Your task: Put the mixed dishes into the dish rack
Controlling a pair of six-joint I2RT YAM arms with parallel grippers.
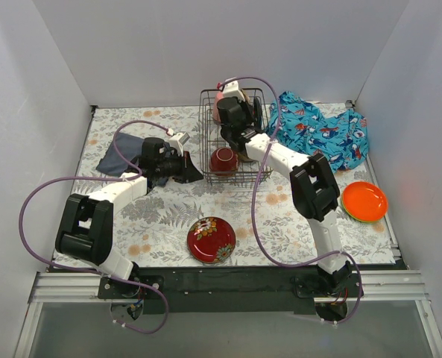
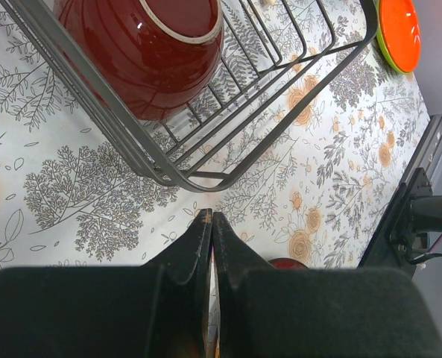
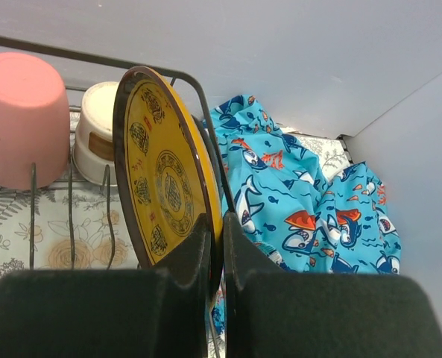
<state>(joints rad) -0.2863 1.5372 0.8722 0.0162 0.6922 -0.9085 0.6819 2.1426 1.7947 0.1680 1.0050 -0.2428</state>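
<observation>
Two-fingered, pinched the yellow-brown plate [image 3: 161, 175] upright at the far end of the dish rack [image 1: 203, 142] with the right gripper [image 3: 215, 224], beside the pink cup [image 3: 19, 112]; held the left gripper [image 2: 212, 218] pressed together outside its near corner.

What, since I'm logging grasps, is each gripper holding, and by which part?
The right gripper pinches the yellow plate by its rim, on edge in the dish rack. The left gripper is shut, empty.
</observation>
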